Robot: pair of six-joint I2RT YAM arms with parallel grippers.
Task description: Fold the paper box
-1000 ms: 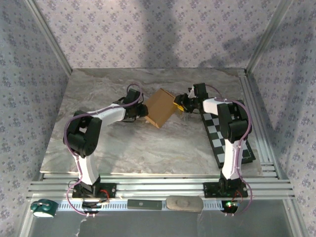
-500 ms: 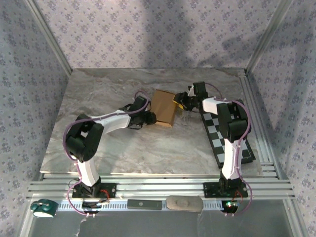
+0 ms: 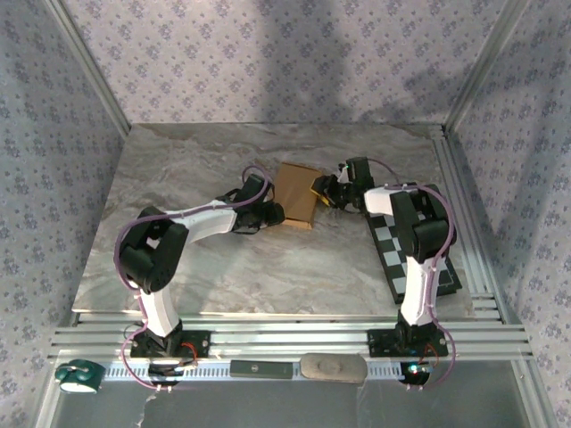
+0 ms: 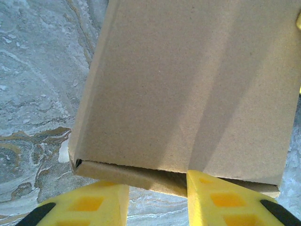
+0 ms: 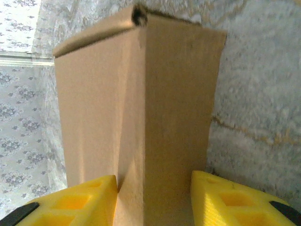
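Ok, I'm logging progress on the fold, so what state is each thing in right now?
paper box: folded closed, with one edge seam gaping slightly.
left gripper: jaws apart, tips against the box's seam edge, not clamped on it.
right gripper: shut on the box's right side.
checkered board: lying flat on the table, under the right arm.

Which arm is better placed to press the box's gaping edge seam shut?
Left. The left gripper faces the gaping seam along the box, jaws open, in line to push it closed. The right gripper is clamped on the box's right side, probably best as the anchor.
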